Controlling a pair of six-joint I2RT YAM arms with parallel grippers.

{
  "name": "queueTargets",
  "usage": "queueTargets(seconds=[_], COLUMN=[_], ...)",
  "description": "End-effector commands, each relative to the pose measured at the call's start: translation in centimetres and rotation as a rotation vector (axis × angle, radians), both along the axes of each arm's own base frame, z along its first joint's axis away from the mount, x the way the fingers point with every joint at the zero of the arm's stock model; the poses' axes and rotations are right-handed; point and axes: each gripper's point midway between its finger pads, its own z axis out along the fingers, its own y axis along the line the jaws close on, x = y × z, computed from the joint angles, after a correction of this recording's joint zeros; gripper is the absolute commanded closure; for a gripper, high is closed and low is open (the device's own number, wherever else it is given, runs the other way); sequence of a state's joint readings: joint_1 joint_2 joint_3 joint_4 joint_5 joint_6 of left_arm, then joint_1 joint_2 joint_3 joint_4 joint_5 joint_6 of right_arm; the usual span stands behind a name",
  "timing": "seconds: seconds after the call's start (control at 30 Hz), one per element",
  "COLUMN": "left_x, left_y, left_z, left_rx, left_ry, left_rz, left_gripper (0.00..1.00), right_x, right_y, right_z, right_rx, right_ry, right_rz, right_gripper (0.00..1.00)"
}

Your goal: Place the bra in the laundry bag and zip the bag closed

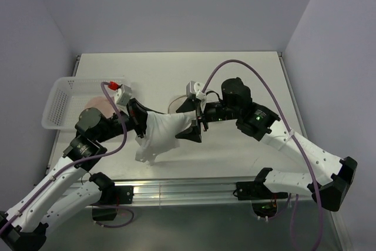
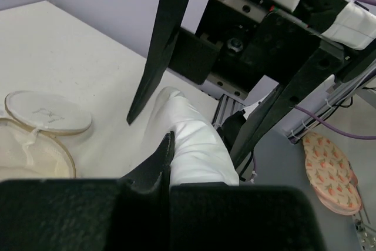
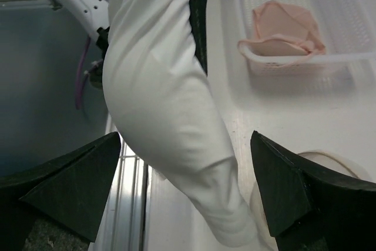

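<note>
The pale pink bra [image 1: 97,105] lies in the white perforated basket [image 1: 59,101]; it also shows in the right wrist view [image 3: 282,27]. The laundry bag [image 2: 47,113], round mesh with a pinkish rim, lies open on the table; in the top view [image 1: 176,103] it is partly hidden behind the right arm. My left gripper [image 1: 141,124] is shut on a white cloth [image 1: 161,133] and holds it above the table. My right gripper [image 1: 194,124] is open, its fingers [image 3: 70,174] on either side of the hanging white cloth [image 3: 170,116] without touching it.
The basket stands at the table's left side. The table's metal front rail [image 1: 188,189] runs just below the hanging cloth. A patterned pad [image 2: 329,166] lies on the floor beyond the table edge.
</note>
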State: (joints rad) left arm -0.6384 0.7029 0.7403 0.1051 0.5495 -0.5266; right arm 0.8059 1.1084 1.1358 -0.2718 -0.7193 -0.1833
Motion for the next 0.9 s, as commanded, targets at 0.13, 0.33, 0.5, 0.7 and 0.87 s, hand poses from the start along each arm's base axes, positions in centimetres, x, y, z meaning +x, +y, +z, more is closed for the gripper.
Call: queueTargets(seconds=[0.13, 0.33, 0.5, 0.7, 0.87], left_x=[-1.3, -1.5, -1.9, -1.2, 1.0], left_y=[0.0, 0.1, 0.2, 1.1, 3.7], left_z=[1.7, 1.5, 1.8, 2.2, 3.3], left_rx=[-0.037, -0.034, -0.036, -0.012, -0.011], left_ry=[-0.093, -0.094, -0.098, -0.102, -0.089], left_rz=[-0.059, -0.061, -0.069, 0.009, 0.228], left_gripper=[1.00, 1.00, 0.97, 0.52, 0.23], right_x=[-3.4, -3.2, -2.9, -2.3, -1.6], right_y=[0.0, 0.2, 0.6, 0.5, -0.1], right_z=[1.3, 0.4, 0.3, -0.2, -0.1], right_rx=[0.134, 0.132, 0.138, 0.130, 0.139], right_ry=[0.036, 0.081, 0.115, 0.117, 0.126], right_rz=[0.149, 0.135, 0.121, 0.082, 0.025], right_gripper=[0.14, 0.39, 0.76, 0.85, 0.97])
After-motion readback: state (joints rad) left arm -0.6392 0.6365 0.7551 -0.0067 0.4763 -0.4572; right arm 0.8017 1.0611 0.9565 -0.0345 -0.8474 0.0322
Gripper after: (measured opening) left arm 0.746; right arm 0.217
